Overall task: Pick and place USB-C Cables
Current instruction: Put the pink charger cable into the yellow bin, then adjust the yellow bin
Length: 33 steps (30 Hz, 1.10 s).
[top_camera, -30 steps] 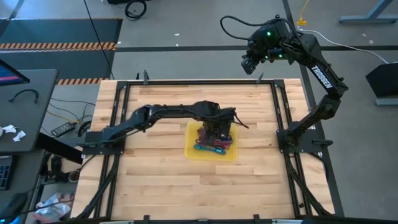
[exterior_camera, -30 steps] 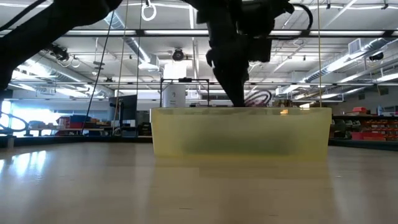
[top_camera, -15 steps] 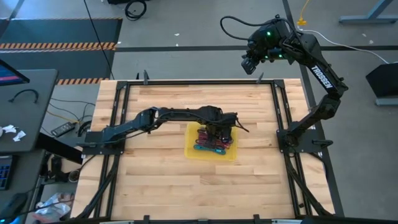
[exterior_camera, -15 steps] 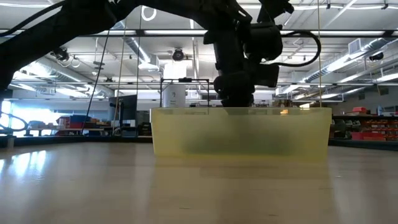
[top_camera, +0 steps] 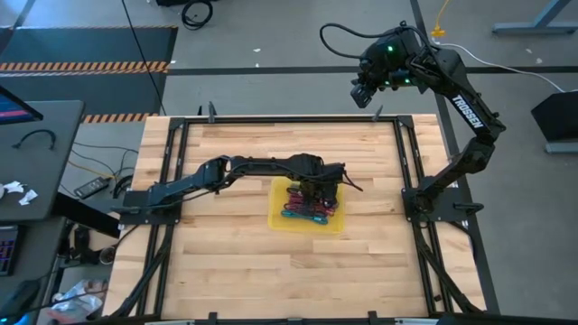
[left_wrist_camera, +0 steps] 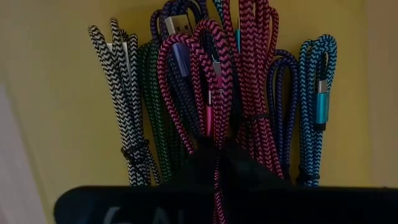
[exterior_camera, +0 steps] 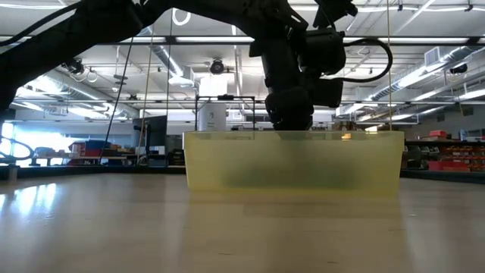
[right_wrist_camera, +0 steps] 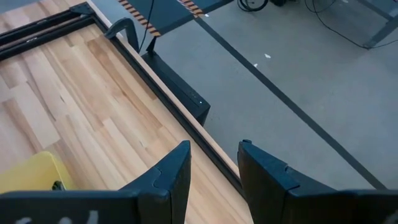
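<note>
Centrally on wooden table: yellow tray, holding USB-C cables bundled side by side. Down inside tray: left gripper, fingers pinched onto a magenta cable. Raised beyond far table edge: right gripper, parted, grasping nothing.

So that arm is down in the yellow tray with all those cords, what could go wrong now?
The left hand is shut on a pink cord being set down on top of the other cords, so it may land badly or snag on the fingers as they open. The thin cord could also slip free. Being light, the yellow tray might shift too.
</note>
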Tool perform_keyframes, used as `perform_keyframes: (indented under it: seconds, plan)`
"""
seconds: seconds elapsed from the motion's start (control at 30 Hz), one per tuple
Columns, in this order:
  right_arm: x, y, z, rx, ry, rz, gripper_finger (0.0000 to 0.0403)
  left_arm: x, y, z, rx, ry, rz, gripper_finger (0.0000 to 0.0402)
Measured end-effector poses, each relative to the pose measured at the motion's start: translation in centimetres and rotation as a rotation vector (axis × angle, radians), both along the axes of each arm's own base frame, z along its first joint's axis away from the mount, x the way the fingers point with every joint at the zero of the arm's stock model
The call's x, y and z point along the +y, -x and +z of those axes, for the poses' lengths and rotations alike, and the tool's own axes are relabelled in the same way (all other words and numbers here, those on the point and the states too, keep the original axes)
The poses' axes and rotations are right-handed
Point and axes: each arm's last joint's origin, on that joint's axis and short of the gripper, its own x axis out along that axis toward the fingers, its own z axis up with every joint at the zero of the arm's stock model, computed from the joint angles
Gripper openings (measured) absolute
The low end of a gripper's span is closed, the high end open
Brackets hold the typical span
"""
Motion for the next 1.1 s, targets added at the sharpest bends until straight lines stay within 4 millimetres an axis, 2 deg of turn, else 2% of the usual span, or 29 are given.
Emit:
perform_keyframes:
  seconds: [0.27, 0.5, 0.67, 0.8, 1.1]
  plan:
    - [0.0, 0.0, 0.0, 0.008, 0.008, 0.010, 0.0137, 0.0, 0.0, 0.0, -0.001, 0.010, 0.041, 0.0012]
    - [0.0, 0.0, 0.0, 0.013, 0.012, 0.016, 0.0137, 0.0, -0.1, 0.0, -0.002, 0.016, 0.061, 0.0090]
    - [0.0, 0.0, 0.0, 0.015, 0.014, 0.018, 0.0137, 0.0, 0.0, 0.5, 0.002, 0.029, 0.113, 0.0123]
    - [0.0, 0.0, 0.0, 0.024, 0.023, 0.029, 0.0137, 0.0, 0.0, 1.7, -0.010, 0.036, 0.146, 0.0130]
    - [0.0, 0.0, 0.0, 0.042, 0.040, 0.049, 0.0137, -0.8, 1.6, 6.8, -0.071, 0.013, 0.173, 0.0132]
